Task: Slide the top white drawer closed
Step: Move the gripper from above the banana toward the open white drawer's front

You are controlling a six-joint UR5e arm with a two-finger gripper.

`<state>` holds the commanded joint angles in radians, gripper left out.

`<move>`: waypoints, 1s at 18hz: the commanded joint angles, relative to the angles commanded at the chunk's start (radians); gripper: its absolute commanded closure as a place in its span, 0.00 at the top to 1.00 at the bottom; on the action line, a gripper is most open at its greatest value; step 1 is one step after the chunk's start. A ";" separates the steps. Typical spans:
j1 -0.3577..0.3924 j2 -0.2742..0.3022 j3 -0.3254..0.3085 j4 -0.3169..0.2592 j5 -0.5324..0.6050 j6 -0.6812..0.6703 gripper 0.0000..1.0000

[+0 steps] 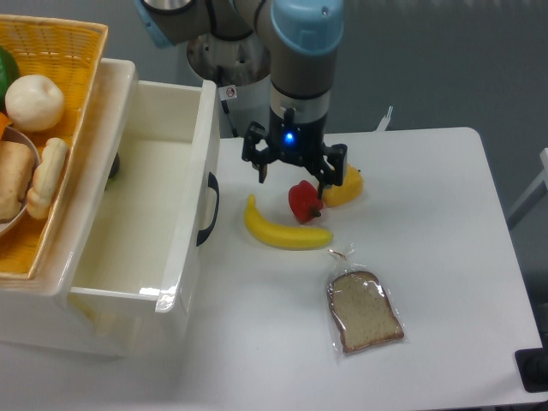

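Note:
The top white drawer (190, 184) stands pulled far out of the cabinet toward the right, a dark round object inside at its left edge. Its black curved handle (208, 211) is on the front face, facing the table. My gripper (294, 177) hangs to the right of that front, roughly a hand's width from the handle, pointing down. Its fingers (262, 168) are spread, so it is open and holds nothing. A blue light glows on its wrist.
A banana (286, 233), a red pepper (304, 201) and a yellow piece (344, 187) lie just below the gripper. A bagged bread slice (365, 312) lies nearer the front. A wicker basket (53, 51) of food sits on the cabinet top.

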<state>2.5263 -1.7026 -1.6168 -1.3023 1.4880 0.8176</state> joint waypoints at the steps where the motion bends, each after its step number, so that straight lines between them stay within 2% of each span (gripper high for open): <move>1: 0.002 -0.003 -0.002 0.002 0.003 -0.002 1.00; 5: 0.003 -0.044 0.005 0.035 0.008 -0.003 1.00; 7: 0.006 -0.063 0.005 0.029 0.023 -0.027 1.00; 10: 0.006 -0.109 0.009 0.038 0.025 -0.239 1.00; 11: 0.005 -0.120 0.009 0.043 0.025 -0.261 1.00; 18: -0.021 -0.152 -0.008 0.043 0.034 -0.267 1.00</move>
<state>2.5050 -1.8546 -1.6245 -1.2594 1.5217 0.5507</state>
